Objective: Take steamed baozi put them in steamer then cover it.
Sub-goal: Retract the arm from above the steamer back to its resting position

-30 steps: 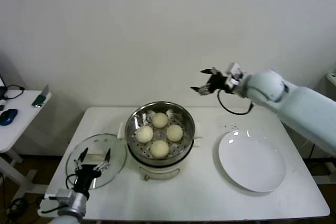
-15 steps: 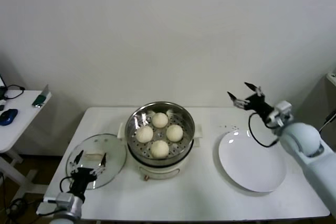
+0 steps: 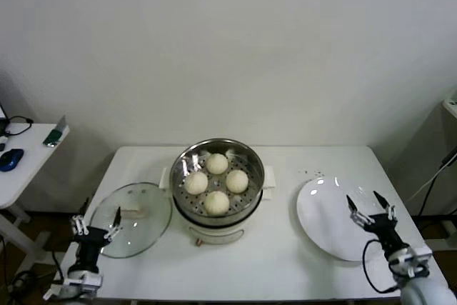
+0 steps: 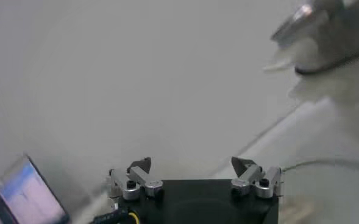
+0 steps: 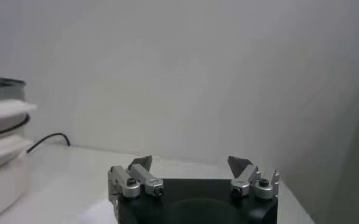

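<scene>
Four cream-white baozi [image 3: 216, 183] lie in the shiny steel steamer [image 3: 251, 159] on its white pot base at the table's middle. The glass cover [image 3: 143, 205] with its whitish handle lies flat on the table left of the steamer. My left gripper [image 3: 91, 228] is open and empty, well above the table's front left corner, just in front of the cover's rim. My right gripper [image 3: 371, 205] is open and empty, low at the front right, over the near edge of the white plate [image 3: 328, 212]. Its wrist view shows the steamer's side [image 5: 2, 146].
A side table [image 3: 21, 169] with a mouse and small items stands to the far left. A white wall runs behind the table. The table's front edge lies close to both grippers.
My right arm swung down from high at the back right to the front right by the plate. My left gripper drew back from over the cover toward the front left corner.
</scene>
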Motion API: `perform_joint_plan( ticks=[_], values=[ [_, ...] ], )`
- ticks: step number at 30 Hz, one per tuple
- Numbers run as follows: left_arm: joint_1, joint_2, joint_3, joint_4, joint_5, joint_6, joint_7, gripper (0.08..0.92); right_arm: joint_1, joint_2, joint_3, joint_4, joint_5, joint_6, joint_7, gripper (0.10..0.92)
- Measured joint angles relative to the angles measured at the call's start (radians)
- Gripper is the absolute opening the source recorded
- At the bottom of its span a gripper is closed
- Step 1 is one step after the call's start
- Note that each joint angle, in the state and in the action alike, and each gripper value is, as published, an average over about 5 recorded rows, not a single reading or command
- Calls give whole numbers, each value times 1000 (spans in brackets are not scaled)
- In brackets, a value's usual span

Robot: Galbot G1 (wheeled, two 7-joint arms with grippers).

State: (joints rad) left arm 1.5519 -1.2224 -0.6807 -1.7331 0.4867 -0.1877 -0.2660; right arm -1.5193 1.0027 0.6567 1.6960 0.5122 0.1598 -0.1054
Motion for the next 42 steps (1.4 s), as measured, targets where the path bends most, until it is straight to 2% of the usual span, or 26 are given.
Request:
perform_joint_plan(
  ticks=[7, 16, 30, 42],
  values=[
    [-45, 6, 8, 128, 363, -36, -119, 823, -61, 96, 3, 6, -56, 52, 3, 823],
    [-100, 1, 14, 269, 622, -40, -188, 823, -106, 169, -1, 2, -100, 94, 12, 823],
    [-190, -22, 26, 354, 781, 11, -210, 823, -146, 213, 1, -24, -130, 142, 22, 823],
    [-241, -26, 41, 384, 842, 81, -182, 823, -177, 230, 13, -7, -138, 171, 24, 823]
  ],
)
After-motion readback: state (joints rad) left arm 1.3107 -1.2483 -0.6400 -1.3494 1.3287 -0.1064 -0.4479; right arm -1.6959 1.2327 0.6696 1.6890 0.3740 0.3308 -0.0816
